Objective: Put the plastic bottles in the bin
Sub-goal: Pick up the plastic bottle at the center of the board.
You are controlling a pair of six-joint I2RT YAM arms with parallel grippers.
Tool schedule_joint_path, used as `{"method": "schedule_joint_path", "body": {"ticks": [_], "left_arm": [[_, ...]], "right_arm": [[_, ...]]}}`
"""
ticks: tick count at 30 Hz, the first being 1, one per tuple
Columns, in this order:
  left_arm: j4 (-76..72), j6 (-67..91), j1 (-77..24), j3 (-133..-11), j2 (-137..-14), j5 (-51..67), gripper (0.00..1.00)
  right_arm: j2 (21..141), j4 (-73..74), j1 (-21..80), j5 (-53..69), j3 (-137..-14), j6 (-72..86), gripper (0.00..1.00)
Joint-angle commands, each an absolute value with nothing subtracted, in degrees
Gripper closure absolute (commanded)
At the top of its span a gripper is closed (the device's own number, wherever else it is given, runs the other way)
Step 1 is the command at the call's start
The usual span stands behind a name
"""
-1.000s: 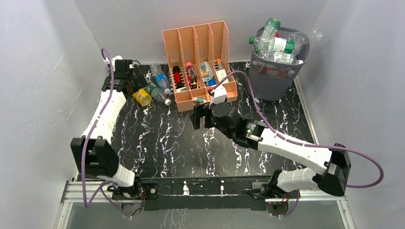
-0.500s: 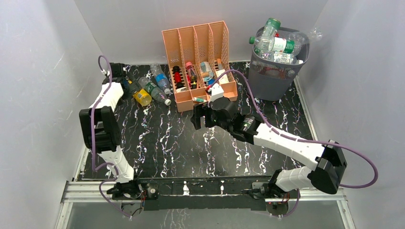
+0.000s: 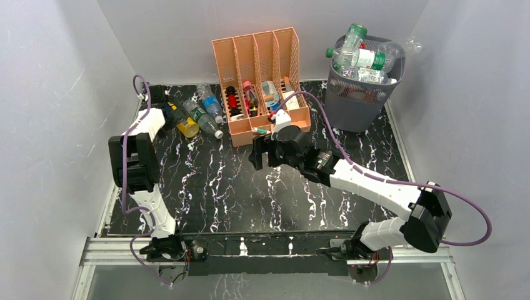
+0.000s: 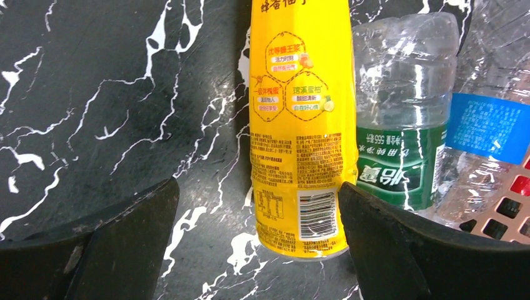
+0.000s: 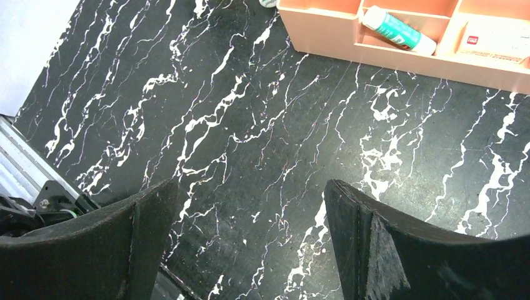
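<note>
Three plastic bottles lie at the back left: a yellow one (image 3: pixel 187 127), a clear one with a green label (image 3: pixel 203 119) and a clear one with a blue label (image 3: pixel 211 106). My left gripper (image 3: pixel 172 117) is open at the yellow bottle's base. In the left wrist view the yellow bottle (image 4: pixel 295 125) lies between my open fingers (image 4: pixel 256 195), close against the right one, with the green-label bottle (image 4: pixel 400 131) and the blue-label bottle (image 4: pixel 490 125) beside it. The grey mesh bin (image 3: pixel 361 100) at the back right holds several bottles. My right gripper (image 3: pixel 257 154) is open and empty over the table (image 5: pixel 250 194).
The peach four-slot organizer (image 3: pixel 259 81) stands at the back centre with small items in it. Its front edge (image 5: pixel 387 59) shows in the right wrist view, and a corner (image 4: pixel 509 212) sits right of the bottles. White walls enclose the table on three sides.
My left arm has folded upward and its gripper has moved from the back left corner toward the yellow bottle's base. The right arm has shifted only slightly.
</note>
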State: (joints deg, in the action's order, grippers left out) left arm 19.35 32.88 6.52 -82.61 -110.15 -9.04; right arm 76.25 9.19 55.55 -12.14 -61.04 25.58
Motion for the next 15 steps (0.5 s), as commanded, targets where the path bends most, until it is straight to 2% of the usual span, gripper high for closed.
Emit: {"method": "schedule_joint_path", "body": {"ticks": [1, 11, 15], "left_arm": [[19.35, 33.23, 6.50, -82.87, -111.43, -9.51, 0.03], [18.32, 33.03, 6.42, -82.03, -111.67, -10.10, 0.11], [18.41, 32.93, 6.42, -81.66, -111.47, -9.75, 0.18]], "right_arm": [[76.25, 6.05, 55.09, -10.37, -61.71, 26.18, 0.02], [79.47, 6.09, 54.75, -7.60, -64.32, 26.88, 0.02], [80.21, 6.06, 54.74, -6.87, -64.78, 27.33, 0.02]]}}
